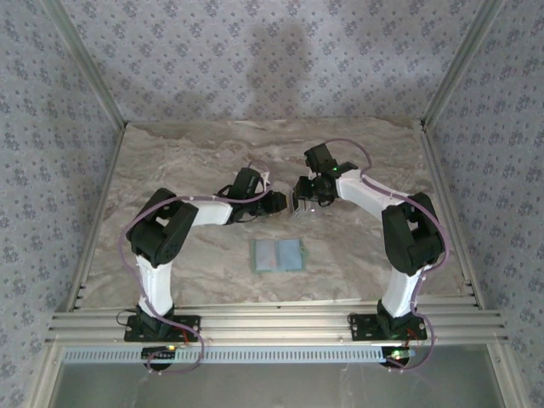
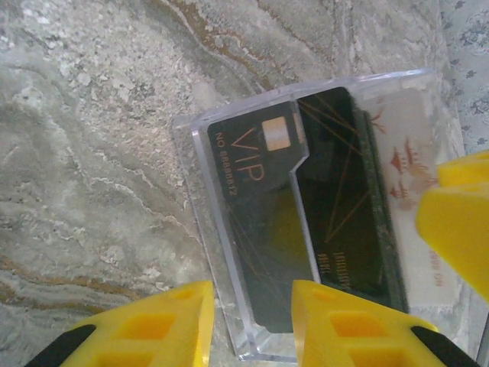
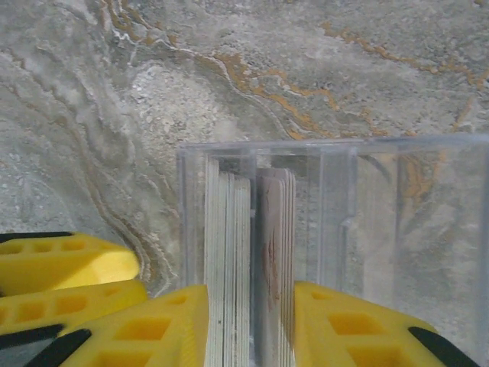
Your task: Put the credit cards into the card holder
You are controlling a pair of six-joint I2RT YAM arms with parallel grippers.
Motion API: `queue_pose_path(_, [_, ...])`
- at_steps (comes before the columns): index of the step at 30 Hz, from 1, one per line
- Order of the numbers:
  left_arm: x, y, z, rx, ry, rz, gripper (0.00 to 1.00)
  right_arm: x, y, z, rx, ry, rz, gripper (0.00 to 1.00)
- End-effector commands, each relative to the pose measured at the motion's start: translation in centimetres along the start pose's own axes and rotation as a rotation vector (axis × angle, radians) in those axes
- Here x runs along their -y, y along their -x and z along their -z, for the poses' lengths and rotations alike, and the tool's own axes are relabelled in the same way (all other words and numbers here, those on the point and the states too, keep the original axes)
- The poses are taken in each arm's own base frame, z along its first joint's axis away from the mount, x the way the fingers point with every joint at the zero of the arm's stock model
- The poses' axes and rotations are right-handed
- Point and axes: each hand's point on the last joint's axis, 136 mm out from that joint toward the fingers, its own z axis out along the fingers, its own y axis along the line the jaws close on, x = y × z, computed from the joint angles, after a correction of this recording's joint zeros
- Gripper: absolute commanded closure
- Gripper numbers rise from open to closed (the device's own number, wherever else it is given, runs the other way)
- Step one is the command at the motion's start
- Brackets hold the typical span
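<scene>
Right fingers (image 3: pixel 153 329) straddle the stacked credit cards (image 3: pixel 229 252) inside a clear plastic case (image 3: pixel 340 199); left fingers (image 2: pixel 153 325), narrowly parted, straddle its corner, grip unclear.

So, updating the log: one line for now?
left gripper straddles clear box edge | right gripper straddles credit cards in box | card holder open, apart
</scene>
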Motion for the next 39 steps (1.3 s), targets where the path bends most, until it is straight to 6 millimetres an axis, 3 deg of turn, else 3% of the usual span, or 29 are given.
queue_pose_path(1, [1.5,0.6,-0.5,0.007,-0.063,-0.016,0.68,-0.8,-0.1,0.2,-0.010,0.059,0.007,0.65])
queue_pose_path(16, [1.3,-0.1,-1.8,-0.014,-0.063,-0.010,0.69,-1.8,-1.2,-1.7,-0.095,0.264,-0.090,0.61])
queue_pose_path(23, [1.0,-0.2,-2.2,-0.020,-0.058,-0.004,0.69,-2.8,-0.4,-0.7,-0.079,0.351,-0.116,0.65])
queue_pose_path(25, [1.0,-0.2,-2.3,-0.021,-0.057,-0.002,0.69,-2.5,-1.4,-0.9,-0.099,0.357,-0.130,0.65])
queue_pose_path(39, [0.8,-0.3,-2.3,-0.022,-0.052,-0.001,0.70,-2.0,-0.8,0.4,-0.075,0.417,-0.179,0.69])
